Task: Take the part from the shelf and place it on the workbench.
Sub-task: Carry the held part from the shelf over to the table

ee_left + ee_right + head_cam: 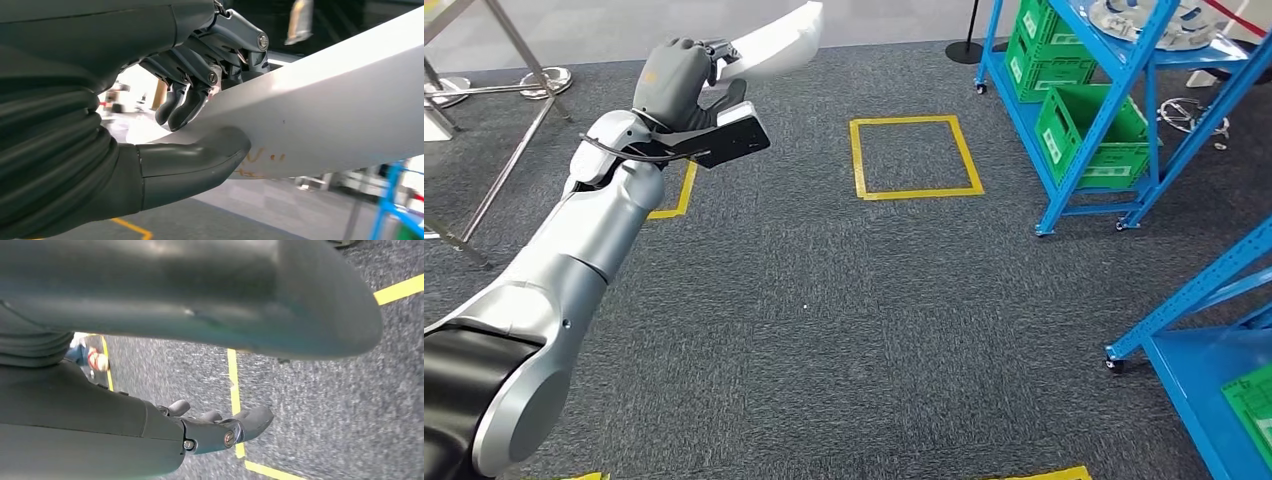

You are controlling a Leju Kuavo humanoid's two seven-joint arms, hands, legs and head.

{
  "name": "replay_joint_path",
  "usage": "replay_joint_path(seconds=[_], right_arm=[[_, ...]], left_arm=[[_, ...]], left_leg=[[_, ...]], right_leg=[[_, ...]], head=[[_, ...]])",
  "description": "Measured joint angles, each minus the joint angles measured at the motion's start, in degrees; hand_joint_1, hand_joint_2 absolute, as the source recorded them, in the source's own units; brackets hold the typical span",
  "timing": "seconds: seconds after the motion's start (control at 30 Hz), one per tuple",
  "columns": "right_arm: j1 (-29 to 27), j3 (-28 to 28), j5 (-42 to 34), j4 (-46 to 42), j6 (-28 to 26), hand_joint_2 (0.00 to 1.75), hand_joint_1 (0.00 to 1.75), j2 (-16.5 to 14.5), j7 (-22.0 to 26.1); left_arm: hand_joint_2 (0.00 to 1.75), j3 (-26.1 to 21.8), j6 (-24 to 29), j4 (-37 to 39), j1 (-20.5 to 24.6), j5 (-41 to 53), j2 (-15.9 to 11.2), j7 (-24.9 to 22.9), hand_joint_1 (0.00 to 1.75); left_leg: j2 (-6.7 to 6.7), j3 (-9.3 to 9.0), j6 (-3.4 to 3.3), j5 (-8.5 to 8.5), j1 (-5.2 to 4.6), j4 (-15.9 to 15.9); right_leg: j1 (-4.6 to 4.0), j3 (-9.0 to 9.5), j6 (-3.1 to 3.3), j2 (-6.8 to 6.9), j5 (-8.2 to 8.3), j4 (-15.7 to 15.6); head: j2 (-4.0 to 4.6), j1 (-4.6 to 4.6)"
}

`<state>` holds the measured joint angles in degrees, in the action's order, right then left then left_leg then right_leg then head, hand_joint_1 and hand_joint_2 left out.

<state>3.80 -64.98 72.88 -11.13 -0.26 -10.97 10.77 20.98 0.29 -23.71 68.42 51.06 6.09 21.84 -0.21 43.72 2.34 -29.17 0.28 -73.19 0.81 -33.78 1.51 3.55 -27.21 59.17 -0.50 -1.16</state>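
The part [779, 42] is a long, curved white panel, raised over the carpet at the upper left of the head view. My left hand [674, 78] grips its near end. Up close in the left wrist view, the thumb [200, 162] presses one face of the white part [340, 115] and the dark fingers [185, 102] wrap the other edge. My right hand [220, 430] hangs over the grey carpet, holding nothing, its fingers loosely apart.
A blue shelf rack [1114, 110] with green crates [1089, 135] and silver parts on top stands at the right. Another blue rack [1204, 350] is at the lower right. A yellow taped square [914, 157] marks the carpet ahead. Metal stand legs [504, 90] are at the far left.
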Motion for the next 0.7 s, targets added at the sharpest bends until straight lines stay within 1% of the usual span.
replay_joint_path(seconds=[0.03, 0.07, 0.1, 0.13, 0.17, 0.23, 0.27, 0.3, 0.33, 0.37, 0.4, 0.43, 0.47, 0.5, 0.53, 0.57, 0.6, 0.63, 0.67, 0.7], right_arm=[[0.01, 0.0, 0.01, 0.0, 0.03, 0.0, 0.0, 0.0, 0.0], [0.01, 0.0, 0.01, 0.0, 0.05, 0.0, 0.0, 0.0, 0.0], [0.0, 0.0, 0.0, 0.0, 0.07, 0.0, 0.0, 0.01, -0.01], [0.03, 0.0, -0.01, 0.0, 0.07, 0.0, 0.0, 0.01, -0.01], [0.06, 0.0, -0.02, 0.01, 0.07, 0.0, 0.0, 0.01, -0.02], [0.2, 0.0, -0.03, 0.01, 0.04, 0.0, 0.0, -0.02, -0.02], [0.26, 0.0, -0.04, 0.01, -0.01, 0.0, 0.0, -0.03, -0.01], [0.29, 0.01, -0.04, 0.01, -0.08, 0.0, 0.0, -0.04, 0.0], [0.26, 0.01, -0.05, 0.02, -0.16, 0.0, 0.0, -0.04, 0.01], [0.19, 0.01, -0.05, 0.02, -0.23, 0.0, 0.0, -0.04, 0.01], [0.09, 0.01, -0.06, 0.02, -0.28, 0.0, 0.0, -0.04, 0.01], [0.01, 0.01, -0.07, 0.02, -0.3, 0.0, 0.0, -0.04, 0.0], [-0.03, 0.0, -0.08, 0.02, -0.32, 0.0, 0.0, -0.04, 0.01], [-0.05, 0.0, -0.09, 0.02, -0.33, 0.0, 0.0, -0.04, 0.01], [-0.05, 0.0, -0.1, 0.02, -0.34, 0.0, 0.0, -0.04, 0.02], [-0.04, 0.0, -0.1, 0.02, -0.35, 0.0, 0.0, -0.04, 0.03], [-0.04, 0.01, -0.12, 0.02, -0.35, 0.0, 0.0, -0.04, 0.03], [-0.03, 0.01, -0.14, 0.02, -0.35, 0.0, 0.0, -0.04, 0.04], [0.02, 0.02, -0.16, 0.02, -0.35, 0.0, 0.0, -0.04, 0.04], [0.07, 0.02, -0.19, 0.02, -0.35, 0.0, 0.0, -0.04, 0.04]], left_arm=[[1.75, 0.0, -0.02, 0.01, 0.01, 0.0, -0.12, -0.02, 1.45], [1.75, 0.0, -0.03, 0.0, 0.06, 0.0, -0.2, -0.04, 1.45], [1.75, 0.01, -0.05, -0.02, 0.11, -0.01, -0.16, -0.04, 1.45], [1.75, 0.01, -0.07, -0.02, 0.16, -0.01, -0.14, -0.03, 1.45], [1.75, 0.02, -0.09, -0.01, 0.2, -0.02, -0.18, -0.01, 1.45], [1.75, 0.02, -0.11, -0.01, 0.26, -0.05, -0.43, 0.03, 1.45], [1.75, 0.02, -0.09, -0.03, 0.37, -0.07, -0.55, 0.07, 1.45], [1.75, 0.02, -0.07, -0.04, 0.5, -0.08, -0.55, 0.12, 1.45], [1.75, 0.03, -0.03, -0.03, 0.6, -0.09, -0.43, 0.18, 1.45], [1.75, 0.04, -0.01, 0.04, 0.62, -0.09, -0.31, 0.27, 1.45], [1.75, 0.05, 0.01, 0.15, 0.53, -0.09, -0.16, 0.33, 1.45], [1.75, 0.06, 0.02, 0.28, 0.39, -0.09, -0.08, 0.38, 1.45], [1.75, 0.07, 0.02, 0.43, 0.26, -0.09, -0.09, 0.4, 1.45], [1.75, 0.07, 0.02, 0.54, 0.2, -0.09, -0.13, 0.4, 1.45], [1.75, 0.07, 0.03, 0.6, 0.18, -0.09, -0.17, 0.4, 1.45], [1.75, 0.07, 0.03, 0.62, 0.19, -0.09, -0.2, 0.43, 1.45], [1.75, 0.07, 0.04, 0.64, 0.21, -0.09, -0.2, 0.46, 1.45], [1.75, 0.07, 0.04, 0.67, 0.23, -0.09, -0.19, 0.5, 1.45], [1.75, 0.07, 0.04, 0.7, 0.23, -0.09, -0.21, 0.54, 1.45], [1.75, 0.07, 0.04, 0.74, 0.23, -0.09, -0.31, 0.55, 1.45]], left_leg=[[0.76, -1.92, -0.06, 1.76, 0.01, 3.54], [2.25, -4.11, -0.19, 3.08, -0.22, 7.58], [3.38, -5.93, -0.54, 4.05, -0.39, 10.9], [4.11, -7.02, -0.91, 4.43, -0.6, 12.94], [4.2, -7.37, -1.3, 4.32, -0.82, 13.69], [2.49, -7.39, -2.1, 4.53, -0.79, 13.89], [1.76, -7.45, -2.45, 4.61, -0.68, 14.02], [1.03, -7.53, -2.81, 4.73, -0.51, 14.16], [0.32, -7.6, -3.08, 4.82, -0.34, 14.25], [-0.43, -7.55, -3.25, 4.82, -0.31, 14.24], [-1.24, -7.52, -3.38, 4.84, -0.33, 14.21], [-2.12, -7.5, -3.42, 4.82, -0.38, 14.17], [-3.0, -7.48, -3.44, 4.81, -0.43, 14.1], [-3.86, -7.48, -3.43, 4.81, -0.46, 14.01], [-4.67, -7.49, -3.39, 4.81, -0.46, 13.91], [-5.45, -7.46, -3.29, 4.81, -0.4, 13.83], [-6.22, -7.36, -3.08, 4.82, -0.4, 13.74], [-6.9, -7.2, -2.75, 4.9, -0.34, 13.73], [-7.56, -7.03, -2.36, 5.01, -0.25, 13.8], [-8.21, -6.88, -1.92, 5.17, -0.17, 13.95]], right_leg=[[0.0, 0.12, -0.13, 0.68, -0.14, 0.04], [-0.11, 0.26, -0.35, 1.34, -0.32, 0.1], [-0.27, 0.39, -0.63, 1.95, -0.54, 0.19], [-0.45, 0.54, -0.92, 2.54, -0.73, 0.24], [-0.61, 0.69, -1.21, 3.17, -0.88, 0.24], [-0.55, 1.02, -1.83, 4.31, -1.21, 0.22], [-0.4, 1.01, -2.15, 3.78, -1.67, 0.64], [-0.22, 0.51, -2.44, 2.47, -2.63, 2.03], [-0.05, -0.61, -2.65, 0.62, -4.05, 4.57], [0.04, -2.36, -2.77, -1.27, -5.73, 8.24], [0.08, -4.4, -2.83, -2.38, -7.2, 12.14], [0.04, -6.12, -2.84, -2.92, -7.93, 15.1], [0.0, -7.07, -2.77, -3.19, -7.6, 16.23], [-0.03, -6.88, -2.63, -3.39, -6.15, 14.97], [-0.03, -5.7, -2.43, -3.85, -4.0, 11.77], [0.03, -4.01, -2.2, -5.06, -2.03, 7.66], [0.07, -2.47, -2.07, -6.22, -0.63, 4.07], [0.06, -1.39, -1.99, -7.06, 0.07, 1.69], [-0.03, -0.88, -1.91, -7.49, 0.12, 0.62], [-0.17, -0.76, -1.81, -7.0, 0.15, 0.47]], head=[[0.0, -0.02], [0.0, -0.05], [0.0, -0.04], [0.0, 0.01], [0.0, 0.08], [0.0, 0.19], [0.0, 0.23], [0.0, 0.33], [0.0, 0.49], [0.0, 0.68], [0.0, 0.85], [0.0, 0.96], [0.0, 1.01], [0.0, 1.04], [0.0, 1.07], [0.0, 1.09], [0.0, 1.11], [0.0, 1.14], [0.0, 1.14], [0.0, 1.15]])
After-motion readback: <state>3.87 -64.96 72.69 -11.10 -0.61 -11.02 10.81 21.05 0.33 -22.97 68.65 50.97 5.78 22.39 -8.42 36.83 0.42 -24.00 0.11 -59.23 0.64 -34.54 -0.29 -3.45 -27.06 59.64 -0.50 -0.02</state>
